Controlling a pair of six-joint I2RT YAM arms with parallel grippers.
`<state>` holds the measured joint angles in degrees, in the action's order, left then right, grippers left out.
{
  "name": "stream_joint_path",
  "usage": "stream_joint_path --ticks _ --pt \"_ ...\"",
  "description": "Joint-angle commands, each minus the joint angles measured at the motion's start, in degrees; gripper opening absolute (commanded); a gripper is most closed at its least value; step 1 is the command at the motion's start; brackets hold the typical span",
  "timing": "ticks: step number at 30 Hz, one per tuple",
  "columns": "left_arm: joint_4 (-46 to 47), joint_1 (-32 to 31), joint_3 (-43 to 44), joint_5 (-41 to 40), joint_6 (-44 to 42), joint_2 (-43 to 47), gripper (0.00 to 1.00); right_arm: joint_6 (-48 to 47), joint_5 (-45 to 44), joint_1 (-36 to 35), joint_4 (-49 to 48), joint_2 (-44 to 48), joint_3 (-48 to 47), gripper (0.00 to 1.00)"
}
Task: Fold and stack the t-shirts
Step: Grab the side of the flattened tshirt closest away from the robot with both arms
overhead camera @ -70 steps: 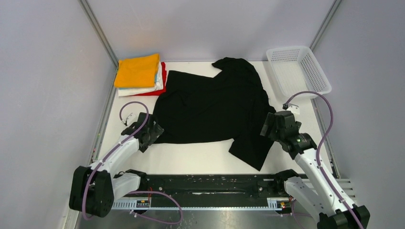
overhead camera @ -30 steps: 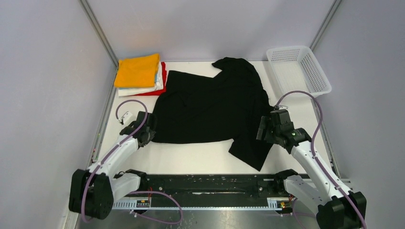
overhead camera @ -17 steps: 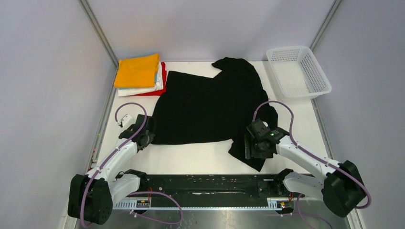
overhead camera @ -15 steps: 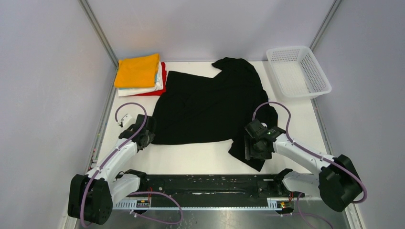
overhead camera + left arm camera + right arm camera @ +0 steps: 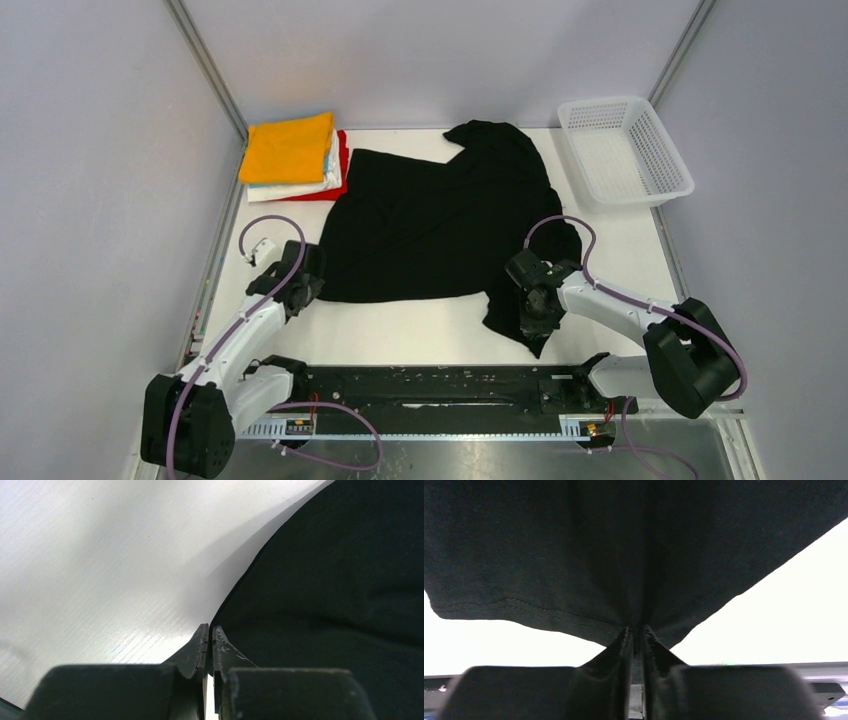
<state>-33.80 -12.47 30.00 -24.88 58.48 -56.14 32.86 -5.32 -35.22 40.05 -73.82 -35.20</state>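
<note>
A large black t-shirt (image 5: 440,220) lies spread across the white table, with one flap hanging toward the near edge at the right. My left gripper (image 5: 312,284) sits at the shirt's near-left corner. In the left wrist view the left gripper (image 5: 210,628) is shut, and the edge of the black t-shirt (image 5: 350,580) runs into its tips. My right gripper (image 5: 533,320) is on the near-right flap. In the right wrist view the right gripper (image 5: 636,630) is shut on the bunched hem of the black t-shirt (image 5: 624,545). A folded stack stands at the far left: an orange-yellow t-shirt (image 5: 288,148) on top, white (image 5: 300,188) and red (image 5: 343,165) ones below.
A white mesh basket (image 5: 622,101) stands at the far right corner. A bare strip of table (image 5: 420,325) runs between the shirt's near hem and the black rail at the arms' bases. Grey walls close in on both sides.
My right arm swung in from the shirt's right edge to the near-right flap and its jaws closed on the hem. The left gripper closed at the left corner.
</note>
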Motion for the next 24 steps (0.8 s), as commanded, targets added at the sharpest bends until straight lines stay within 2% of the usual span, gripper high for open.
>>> stream_joint_path --ticks 1,4,7,10,14,19,24 --pt "1.0 0.2 -1.0 -0.8 -0.3 2.7 0.00 -0.2 -1.3 -0.4 1.7 -0.9 -1.7 0.08" --pt "-1.0 0.2 -1.0 -1.1 0.2 4.7 0.00 -0.4 0.4 -0.4 5.6 2.5 -2.2 0.04" --pt "-5.6 0.2 -1.1 -1.8 1.9 8.2 0.00 0.7 1.6 -1.1 12.0 7.7 -2.0 0.04" --pt "-10.3 0.2 -1.6 -3.2 3.6 13.2 0.00 3.7 3.4 -3.8 19.9 12.4 -2.2 0.04" --pt "-13.5 0.2 -3.7 -1.6 4.6 18.0 0.00 9.1 7.4 -8.4 24.9 17.3 -2.2 0.00" --pt "-19.5 0.1 -5.0 -0.3 7.6 23.2 0.00 13.1 10.9 -13.0 28.6 20.2 -0.8 0.00" --pt "-18.8 0.0 -4.6 1.2 7.2 28.0 0.00 12.9 10.8 -13.9 27.9 22.2 -0.5 0.00"
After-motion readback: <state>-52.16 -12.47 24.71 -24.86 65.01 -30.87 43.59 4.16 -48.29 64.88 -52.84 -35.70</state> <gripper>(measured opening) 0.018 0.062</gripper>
